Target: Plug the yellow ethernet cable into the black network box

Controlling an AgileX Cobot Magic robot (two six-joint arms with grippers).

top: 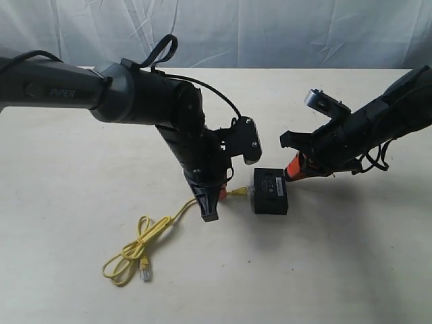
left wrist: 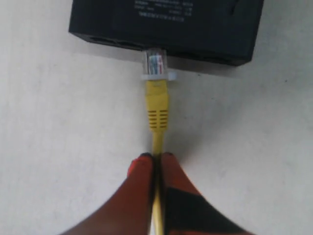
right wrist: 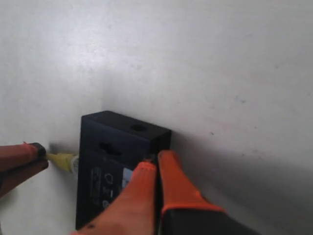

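Note:
The black network box (top: 270, 192) lies flat on the table, label up. The yellow ethernet cable (top: 145, 243) runs from a loose loop at the front left up to my left gripper (top: 216, 202). That gripper (left wrist: 156, 156) is shut on the cord just behind the yellow boot. The clear plug (left wrist: 154, 63) touches a port opening in the box's side wall (left wrist: 166, 29), and most of the plug still shows outside it. My right gripper (right wrist: 155, 160) is shut, its orange fingertips resting against the box's (right wrist: 117, 161) opposite top edge. In the exterior view the right gripper (top: 293, 173) sits at the box's right.
The cable's free end with its second plug (top: 144, 273) lies at the front left. The pale table (top: 351, 270) spreads all round. A white cloth backdrop (top: 270, 34) hangs behind. The left arm's black wires (top: 216, 91) arch over its wrist.

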